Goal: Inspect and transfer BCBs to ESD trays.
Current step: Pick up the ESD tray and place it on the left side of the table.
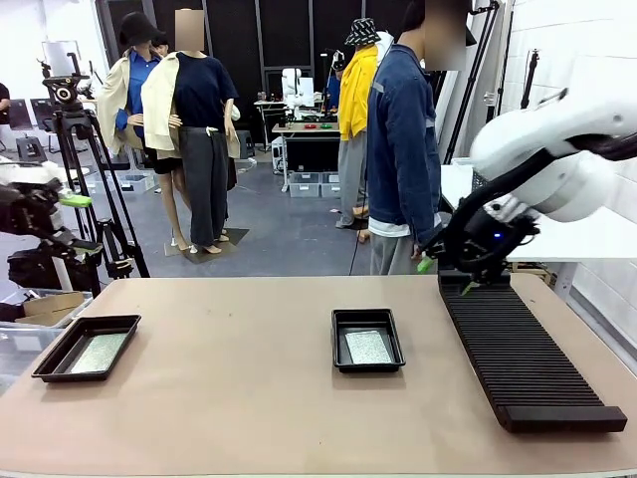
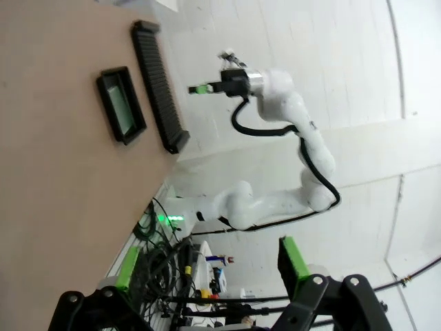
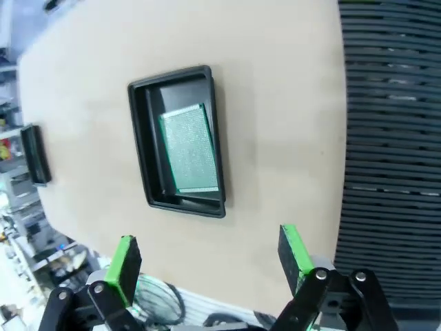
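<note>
The centre shallow glossy black plastic ESD tray (image 1: pixel 367 340) sat mid-table with one thin speckled pale-green circuit board (image 1: pixel 368 347) lying flat on its floor, long axis running toward the far edge. A second identical black tray (image 1: pixel 87 348) lay near the left edge, also holding a flat green board (image 1: pixel 99 353). Both boards looked already delivered.

The right gripper (image 1: pixel 446 274), fingers spread and empty, hovered over the far end of the long black ribbed rack (image 1: pixel 526 356), right of the centre tray and nearer it than the left arm. In the right wrist view the board (image 3: pixel 189 149) lay ahead of that gripper (image 3: pixel 207 255). The left gripper (image 2: pixel 207 266) hung released, off the left edge of the bare tan tabletop (image 1: pixel 239 398).

Beyond the table, a person in a denim jacket (image 1: pixel 402 139) stood in a cluttered workshop.
</note>
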`<control>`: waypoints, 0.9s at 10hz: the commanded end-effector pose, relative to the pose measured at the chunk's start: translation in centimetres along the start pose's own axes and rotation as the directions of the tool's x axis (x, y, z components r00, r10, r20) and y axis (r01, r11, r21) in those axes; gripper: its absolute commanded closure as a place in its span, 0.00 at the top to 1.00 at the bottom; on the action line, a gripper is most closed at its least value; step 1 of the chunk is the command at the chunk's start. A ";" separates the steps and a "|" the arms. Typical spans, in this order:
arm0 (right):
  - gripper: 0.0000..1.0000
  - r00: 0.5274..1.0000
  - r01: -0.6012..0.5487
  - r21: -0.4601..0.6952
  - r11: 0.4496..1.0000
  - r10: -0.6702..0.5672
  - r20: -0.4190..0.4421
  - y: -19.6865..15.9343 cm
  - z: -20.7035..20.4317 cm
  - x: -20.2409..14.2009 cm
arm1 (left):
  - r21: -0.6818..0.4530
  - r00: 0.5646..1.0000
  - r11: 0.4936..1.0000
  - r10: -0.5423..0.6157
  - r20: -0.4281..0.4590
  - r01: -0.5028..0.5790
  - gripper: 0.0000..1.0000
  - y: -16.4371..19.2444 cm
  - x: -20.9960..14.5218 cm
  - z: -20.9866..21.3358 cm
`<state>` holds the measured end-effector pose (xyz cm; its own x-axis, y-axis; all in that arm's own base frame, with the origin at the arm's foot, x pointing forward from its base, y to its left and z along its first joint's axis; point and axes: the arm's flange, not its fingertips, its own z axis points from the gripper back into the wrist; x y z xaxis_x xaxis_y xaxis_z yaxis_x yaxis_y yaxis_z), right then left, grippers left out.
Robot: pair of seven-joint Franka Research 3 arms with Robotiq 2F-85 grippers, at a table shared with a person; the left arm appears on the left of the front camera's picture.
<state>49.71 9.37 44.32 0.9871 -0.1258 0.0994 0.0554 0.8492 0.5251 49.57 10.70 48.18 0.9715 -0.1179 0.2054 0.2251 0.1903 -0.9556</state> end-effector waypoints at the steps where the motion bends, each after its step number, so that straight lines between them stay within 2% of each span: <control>1: 1.00 1.000 0.030 0.156 0.987 -0.031 0.005 -3.8 1.4 -0.4 | 0.096 0.999 0.994 0.044 0.011 -0.045 1.00 -2.1 0.6 -3.4; 2: 1.00 0.998 0.051 0.235 0.971 -0.055 0.009 -6.0 2.1 -0.5 | 0.143 0.998 0.989 0.052 -0.036 -0.046 1.00 -3.2 1.7 -5.4; 3: 1.00 0.997 0.073 0.299 0.952 -0.078 0.003 -7.7 2.7 -0.5 | 0.200 0.997 0.979 0.059 -0.046 -0.049 1.00 -4.2 2.8 -6.9; 5: 1.00 0.992 0.125 0.351 0.928 -0.115 -0.047 -10.9 3.6 0.1 | 0.299 0.992 0.952 0.097 -0.080 -0.069 1.00 -5.9 4.9 -10.0; 8: 1.00 0.996 0.067 0.450 0.890 -0.035 -0.078 -15.4 4.7 0.5 | 0.439 0.981 0.897 0.122 -0.148 -0.045 1.00 -8.0 6.9 -16.5; 9: 1.00 0.995 0.034 0.498 0.867 0.016 -0.095 -16.8 5.0 0.5 | 0.485 0.983 0.874 0.119 -0.140 -0.037 1.00 -8.4 7.1 -18.6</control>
<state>47.58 -6.52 40.02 0.9934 -0.1148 0.0057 0.0576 0.5394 0.8401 52.87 -8.88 53.85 0.9683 -0.2376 0.0769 0.2061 0.5865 -0.7833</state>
